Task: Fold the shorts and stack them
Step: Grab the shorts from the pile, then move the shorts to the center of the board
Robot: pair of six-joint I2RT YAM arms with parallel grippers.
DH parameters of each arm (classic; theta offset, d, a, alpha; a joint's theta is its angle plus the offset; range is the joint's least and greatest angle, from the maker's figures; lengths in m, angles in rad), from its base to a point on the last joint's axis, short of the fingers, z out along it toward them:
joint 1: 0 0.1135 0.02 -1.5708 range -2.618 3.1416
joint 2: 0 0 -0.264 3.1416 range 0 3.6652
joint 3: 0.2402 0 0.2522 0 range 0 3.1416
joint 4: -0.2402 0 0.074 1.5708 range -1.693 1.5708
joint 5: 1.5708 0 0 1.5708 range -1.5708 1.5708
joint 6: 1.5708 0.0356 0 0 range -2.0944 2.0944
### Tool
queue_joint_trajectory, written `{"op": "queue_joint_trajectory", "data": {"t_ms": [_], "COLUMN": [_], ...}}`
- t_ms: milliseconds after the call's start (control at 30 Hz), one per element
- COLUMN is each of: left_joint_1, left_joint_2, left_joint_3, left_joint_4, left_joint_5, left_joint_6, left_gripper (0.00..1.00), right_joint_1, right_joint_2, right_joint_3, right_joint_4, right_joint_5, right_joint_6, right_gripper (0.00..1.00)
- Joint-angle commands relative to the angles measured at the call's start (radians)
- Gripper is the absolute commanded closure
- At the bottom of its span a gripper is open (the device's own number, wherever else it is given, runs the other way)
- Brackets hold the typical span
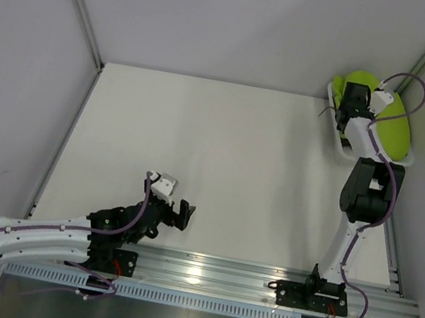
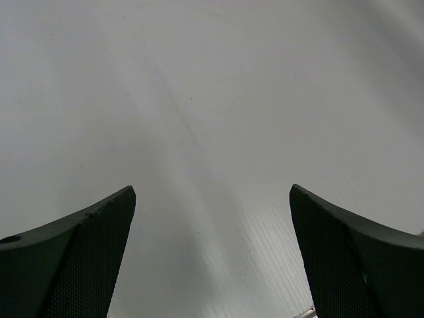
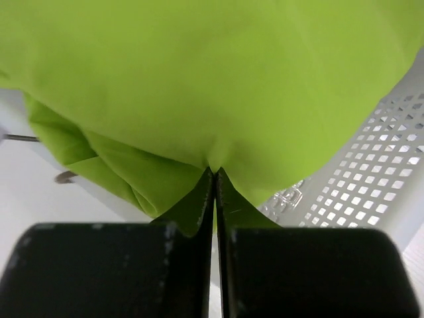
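Observation:
A pair of bright lime green shorts (image 1: 395, 128) lies bunched in a white mesh basket (image 1: 343, 151) at the table's far right corner. My right gripper (image 1: 344, 106) reaches into the basket. In the right wrist view it (image 3: 214, 171) is shut on a pinched fold of the green shorts (image 3: 212, 79), with cloth bulging above the fingertips. My left gripper (image 1: 185, 213) hovers low near the front left of the table. It (image 2: 212, 192) is open, with its fingers (image 2: 93, 252) wide apart and only bare table between them.
The basket's perforated wall (image 3: 384, 172) stands right of the pinched cloth. White enclosure walls surround the table (image 1: 220, 160). A metal rail (image 1: 218, 270) with both arm bases runs along the near edge.

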Motion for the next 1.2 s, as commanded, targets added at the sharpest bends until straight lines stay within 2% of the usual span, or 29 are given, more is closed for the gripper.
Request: {"op": "queue_joint_trajectory", "data": {"t_ms": [0,67,167,367,467,533,633,733,833,867,900,933,1000,1067,1100,1167], "left_joint_1": [0.006,0.006,0.006,0.006,0.006,0.006,0.006,0.006,0.006,0.006,0.006,0.006,0.006,0.006,0.006,0.006], "left_joint_2": [0.008,0.008,0.008,0.006,-0.004,-0.015,-0.05,-0.108,-0.181,-0.2,-0.233,-0.25,-0.274,-0.296,-0.299,-0.296], "left_joint_3": [0.031,0.032,0.032,0.036,0.039,0.04,0.037,0.028,0.01,0.002,-0.004,-0.007,-0.014,-0.017,-0.017,-0.018], "left_joint_4": [0.045,0.049,0.055,0.045,0.034,0.022,0.003,-0.023,-0.037,-0.04,-0.046,-0.052,-0.081,-0.087,-0.092,-0.092], "left_joint_5": [0.007,0.007,0.01,0.013,0.007,-0.005,-0.028,-0.057,-0.068,-0.074,-0.079,-0.082,-0.096,-0.105,-0.11,-0.111], "left_joint_6": [0.02,0.023,0.028,0.019,0.012,0.008,0.0,-0.011,-0.012,-0.012,-0.012,-0.012,-0.015,-0.018,-0.021,-0.023], "left_gripper": [0.01,0.01,0.01,0.01,0.01,0.01,0.01,0.01,0.01,0.01,0.01,0.01,0.01,0.01,0.01,0.01], "right_joint_1": [0.019,0.02,0.094,0.258,0.33,0.335,0.336,0.329,0.243,0.225,0.208,0.208,0.217,0.218,0.22,0.247], "right_joint_2": [-0.193,-0.239,-0.351,-0.628,-0.698,-0.751,-0.813,-0.807,-0.727,-0.704,-0.684,-0.635,-0.604,-0.624,-0.642,-0.702], "right_joint_3": [0.061,0.101,0.187,0.17,0.173,0.165,0.133,0.112,0.072,0.02,-0.002,-0.019,-0.092,-0.211,-0.344,-0.448], "right_joint_4": [0.042,0.019,-0.005,0.108,0.096,0.082,0.073,0.023,-0.022,-0.054,-0.083,-0.17,-0.237,-0.174,-0.135,-0.056], "right_joint_5": [-0.019,-0.071,-0.156,-0.432,-0.594,-0.72,-0.794,-0.724,-0.768,-0.801,-0.8,-0.783,-0.666,-0.647,-0.659,-0.647], "right_joint_6": [-0.041,-0.04,-0.066,-0.145,-0.159,-0.104,-0.064,-0.075,-0.017,0.008,0.02,0.025,0.034,0.032,0.029,0.02], "right_gripper": [1.0,1.0,1.0,1.0,1.0,1.0,1.0,1.0,1.0,0.92,0.72,0.32,0.25,0.23,0.23,0.22]}}
